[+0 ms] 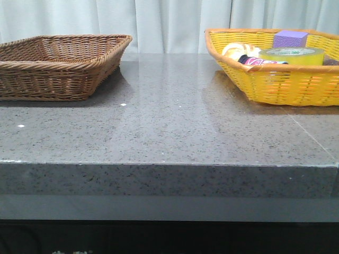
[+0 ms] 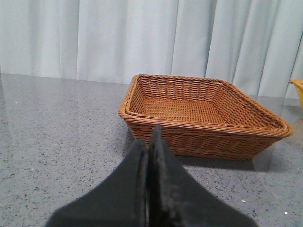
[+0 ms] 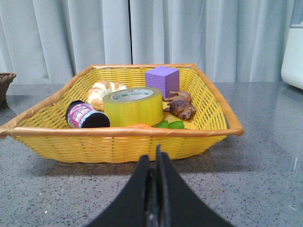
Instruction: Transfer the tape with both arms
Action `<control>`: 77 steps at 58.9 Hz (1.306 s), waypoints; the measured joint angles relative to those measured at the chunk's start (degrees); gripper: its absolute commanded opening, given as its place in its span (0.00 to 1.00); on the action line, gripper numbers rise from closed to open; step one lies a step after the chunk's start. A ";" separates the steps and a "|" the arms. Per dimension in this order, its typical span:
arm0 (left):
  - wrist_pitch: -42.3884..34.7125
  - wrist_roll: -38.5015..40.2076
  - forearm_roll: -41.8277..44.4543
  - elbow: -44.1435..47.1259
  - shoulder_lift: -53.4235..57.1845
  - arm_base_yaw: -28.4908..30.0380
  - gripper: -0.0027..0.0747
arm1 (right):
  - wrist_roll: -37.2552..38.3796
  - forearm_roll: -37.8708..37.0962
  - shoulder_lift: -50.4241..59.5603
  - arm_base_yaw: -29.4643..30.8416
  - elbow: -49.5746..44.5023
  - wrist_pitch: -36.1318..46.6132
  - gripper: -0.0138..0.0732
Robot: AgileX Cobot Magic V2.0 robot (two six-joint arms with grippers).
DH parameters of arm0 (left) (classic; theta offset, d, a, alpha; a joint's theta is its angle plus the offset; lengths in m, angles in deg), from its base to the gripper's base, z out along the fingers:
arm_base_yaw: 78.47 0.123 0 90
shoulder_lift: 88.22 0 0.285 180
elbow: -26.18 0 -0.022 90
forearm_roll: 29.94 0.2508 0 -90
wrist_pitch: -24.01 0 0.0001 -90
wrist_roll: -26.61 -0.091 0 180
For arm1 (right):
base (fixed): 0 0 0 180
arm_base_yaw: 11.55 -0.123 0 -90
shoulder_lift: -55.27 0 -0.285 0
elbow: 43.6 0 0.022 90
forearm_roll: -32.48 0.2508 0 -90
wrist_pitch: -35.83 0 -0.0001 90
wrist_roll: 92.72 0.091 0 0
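The tape [image 3: 133,106] [image 1: 292,55], a wide yellow-green roll with a pale printed core, stands on its flat side in the middle of the yellow basket [image 3: 118,142] [image 1: 286,84] at the table's right. My right gripper [image 3: 153,158] is shut and empty, low over the grey table in front of that basket, well short of the tape. Over the left part of the table my left gripper [image 2: 149,137] is shut too, with nothing in it, pointing at the brown wicker basket [image 2: 203,127] [image 1: 53,69]. Neither arm appears in the front view.
In the yellow basket with the tape lie a purple cube [image 3: 162,80], a dark can with a pink label [image 3: 85,115], a bread-like item [image 3: 104,91], a brown figure [image 3: 181,106] and green leaves [image 3: 170,124]. A white appliance [image 3: 293,47] stands far right. Curtains hang behind.
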 measured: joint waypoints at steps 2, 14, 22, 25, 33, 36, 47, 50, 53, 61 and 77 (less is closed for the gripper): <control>0.00 0.00 0.00 0.00 0.00 0.00 0.01 | 0.00 0.00 0.00 0.00 0.00 0.00 0.08; 0.00 0.00 0.00 0.00 0.00 0.00 0.01 | 0.00 0.00 0.00 0.00 0.00 0.00 0.08; 0.00 0.00 0.00 0.00 0.00 0.00 0.01 | 0.00 0.00 0.00 0.00 0.00 0.00 0.08; 0.00 0.00 0.00 0.00 0.00 0.00 0.01 | 0.00 0.00 0.00 0.00 0.00 0.00 0.08; 0.00 0.00 0.00 0.00 0.00 0.00 0.01 | 0.00 0.00 0.00 0.00 0.00 0.00 0.08; 0.00 0.00 0.00 0.00 0.00 0.00 0.01 | 0.00 0.00 0.00 0.00 0.00 0.00 0.08; -0.36 0.00 0.00 0.00 0.00 0.00 0.01 | 0.00 0.00 0.00 0.00 0.00 0.49 0.08; -0.75 0.00 0.00 0.00 0.00 0.00 0.01 | 0.00 0.00 0.00 0.00 0.00 0.54 0.08; -0.90 0.00 0.00 0.00 0.00 0.00 0.01 | 0.00 0.00 0.00 0.00 0.00 0.43 0.08; 0.31 0.00 0.00 -0.67 0.00 0.00 0.01 | 0.00 0.00 0.00 0.00 3.75 -3.26 0.08; 14.97 0.00 0.00 -18.28 -1.75 0.00 0.01 | 0.00 -0.11 -0.30 0.00 20.00 -18.83 0.08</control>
